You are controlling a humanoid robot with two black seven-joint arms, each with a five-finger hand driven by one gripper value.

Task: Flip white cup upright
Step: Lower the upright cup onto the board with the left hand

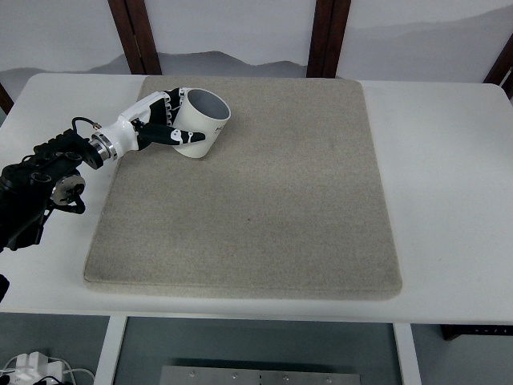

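At the far left corner of the beige felt mat [264,200], the left hand [156,122] is wrapped around the white cup [200,123], its arm coming in from the left edge across the white table [449,176]. White and black fingers [168,135] curl along the cup's near side, and others show at its far-left side, so the hand is closed on the cup wall rather than spread.

The cup's open mouth faces up and slightly toward the far right, with the grey inside visible. Its base looks to be at or just above the mat, tilted a little; I cannot tell whether it is resting flat or held just off the surface.

By my reading, the flip itself is nearly finished: the cup is close to upright but not yet released. The next move calls for bringing the base level onto the mat, then loosening the fingers evenly and pulling the hand back toward the left without dragging the wall. The risk is that a finger catches the side and tips the light cup over as the hand withdraws.

The right arm does not show anywhere.

A small dark mark sits on the cup's side near the fingers, but it is too small to read. No other writing or brand is legible.
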